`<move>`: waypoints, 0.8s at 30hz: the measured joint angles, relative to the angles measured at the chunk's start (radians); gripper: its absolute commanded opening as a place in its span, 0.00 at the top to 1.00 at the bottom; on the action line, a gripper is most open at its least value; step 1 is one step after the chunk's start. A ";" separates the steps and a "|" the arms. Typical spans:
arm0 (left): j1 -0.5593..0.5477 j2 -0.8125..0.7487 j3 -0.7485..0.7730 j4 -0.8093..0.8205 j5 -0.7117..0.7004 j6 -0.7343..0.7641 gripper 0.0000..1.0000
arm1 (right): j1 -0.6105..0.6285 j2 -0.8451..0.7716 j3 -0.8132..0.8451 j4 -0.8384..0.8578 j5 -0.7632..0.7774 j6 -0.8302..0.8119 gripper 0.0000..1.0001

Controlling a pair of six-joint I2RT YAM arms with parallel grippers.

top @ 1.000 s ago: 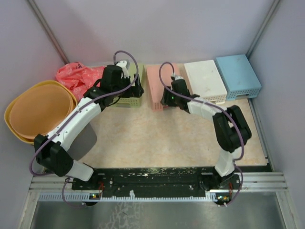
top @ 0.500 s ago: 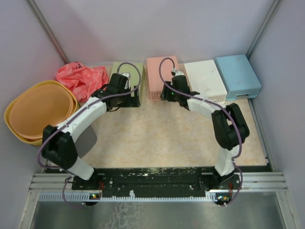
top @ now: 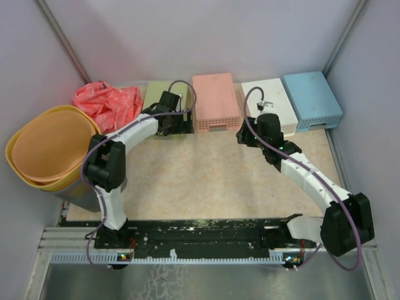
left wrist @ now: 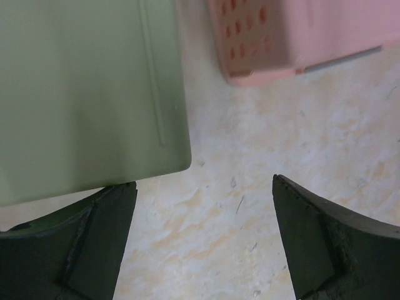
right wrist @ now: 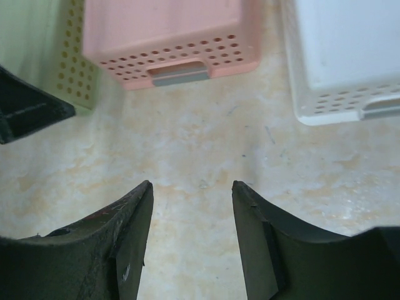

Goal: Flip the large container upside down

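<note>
The large pink container (top: 216, 100) lies at the back of the table with its flat base up, its perforated side and grey handle slot facing me (right wrist: 162, 31). Its corner shows in the left wrist view (left wrist: 281, 37). My left gripper (top: 177, 123) stands open over bare table (left wrist: 203, 187), at the near right corner of the green container (left wrist: 81, 94), holding nothing. My right gripper (top: 245, 134) is open too (right wrist: 192, 185), a short way in front of the pink container and apart from it, with only the tabletop between its fingers.
The green container (top: 159, 94) sits left of the pink one, with a white container (top: 269, 103) and a blue one (top: 311, 99) to its right. A red plastic bag (top: 106, 103) and stacked yellow-orange bowls (top: 50, 147) fill the left side. Purple walls close in.
The pink container was already lying base up and slid back a little, away from me. My right gripper let it go and drew back to the right. My left gripper shifted right.
</note>
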 measured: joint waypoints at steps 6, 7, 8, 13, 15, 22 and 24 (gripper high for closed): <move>0.002 0.019 0.123 0.024 0.074 0.018 0.04 | -0.190 0.029 -0.039 -0.031 -0.018 0.018 0.46; 0.002 -0.002 0.121 0.028 0.086 0.023 0.04 | -0.218 0.046 -0.043 -0.029 -0.021 0.024 0.46; 0.002 -0.021 0.118 0.030 0.097 0.028 0.04 | -0.245 0.071 -0.043 -0.027 -0.020 0.025 0.46; 0.002 -0.196 0.081 0.037 0.138 0.064 0.01 | -0.275 0.255 -0.011 0.002 -0.025 0.024 0.47; 0.002 -0.269 0.069 0.036 0.140 0.076 0.01 | -0.278 0.344 0.033 0.014 -0.026 0.024 0.48; 0.002 -0.432 0.056 -0.019 0.110 0.109 0.01 | -0.285 0.562 0.231 0.101 -0.035 0.024 0.48; 0.002 -0.452 0.056 -0.051 0.092 0.117 0.00 | -0.285 0.612 0.292 0.118 -0.045 0.024 0.48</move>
